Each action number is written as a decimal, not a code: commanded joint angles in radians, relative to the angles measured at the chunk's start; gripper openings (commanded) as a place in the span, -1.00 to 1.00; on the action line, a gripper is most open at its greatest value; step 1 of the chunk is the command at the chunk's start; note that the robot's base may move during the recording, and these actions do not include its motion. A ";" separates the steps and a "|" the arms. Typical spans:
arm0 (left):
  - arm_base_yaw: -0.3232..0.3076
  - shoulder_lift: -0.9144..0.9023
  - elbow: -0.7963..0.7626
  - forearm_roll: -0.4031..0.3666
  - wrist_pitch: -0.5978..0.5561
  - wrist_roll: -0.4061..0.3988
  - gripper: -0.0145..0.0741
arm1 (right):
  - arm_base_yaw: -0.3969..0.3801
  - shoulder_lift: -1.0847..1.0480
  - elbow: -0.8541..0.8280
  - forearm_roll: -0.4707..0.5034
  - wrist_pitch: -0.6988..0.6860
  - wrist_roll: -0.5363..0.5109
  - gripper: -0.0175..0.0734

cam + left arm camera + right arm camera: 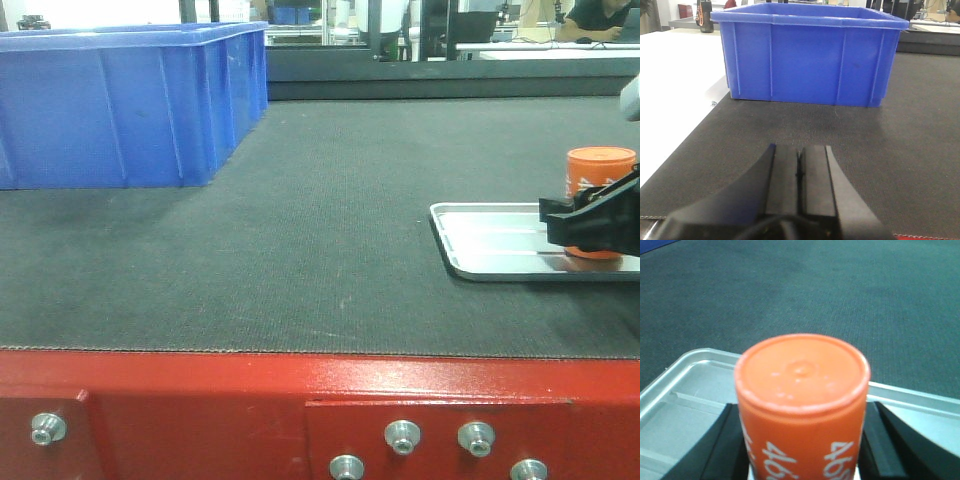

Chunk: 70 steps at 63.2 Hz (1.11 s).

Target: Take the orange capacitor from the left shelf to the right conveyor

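The task is near its last step: the setting down on the right conveyor (pixel 300 260). The right end effector (pixel 590 225) holds the orange capacitor (pixel 598 215) upright, with one black finger (pixel 732 445) on each side of its body, over the flat silver tray (pixel 480 240) that lies on the dark belt. In the front view the bottom of the capacitor seems to touch the tray floor, but the dark end effector covers part of it, so I cannot say for sure if it already rests there or hangs just above.

The next move, as I judge it, calls for a gentle release: the fingers must part evenly on both sides, so that the tall narrow cylinder is not pushed over, and then the arm must draw back without brushing it.

The capacitor is a small orange cylinder with a flat top that has a pale worn rim and a small round mark in the middle. White "4680" print runs on its side. It looks smooth and rigid.

The left end effector (pixel 800 185) is clenched on nothing, its two pads pressed together, low over the belt in front of the blue bin (pixel 807 55).
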 commanded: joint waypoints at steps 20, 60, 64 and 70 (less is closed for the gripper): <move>0.000 -0.010 -0.003 -0.002 -0.090 -0.002 -0.96 | -0.008 -0.182 -0.016 -0.011 0.092 0.014 0.76; 0.000 -0.010 -0.003 -0.002 -0.090 -0.002 -0.96 | -0.008 -1.179 -0.017 -0.011 1.139 0.160 -0.19; 0.000 -0.010 -0.003 -0.002 -0.090 -0.002 -0.96 | -0.008 -1.254 -0.017 -0.010 1.206 0.160 -0.38; 0.000 -0.010 -0.003 -0.002 -0.090 -0.002 -0.96 | -0.008 -1.342 -0.017 -0.010 1.261 0.160 -0.50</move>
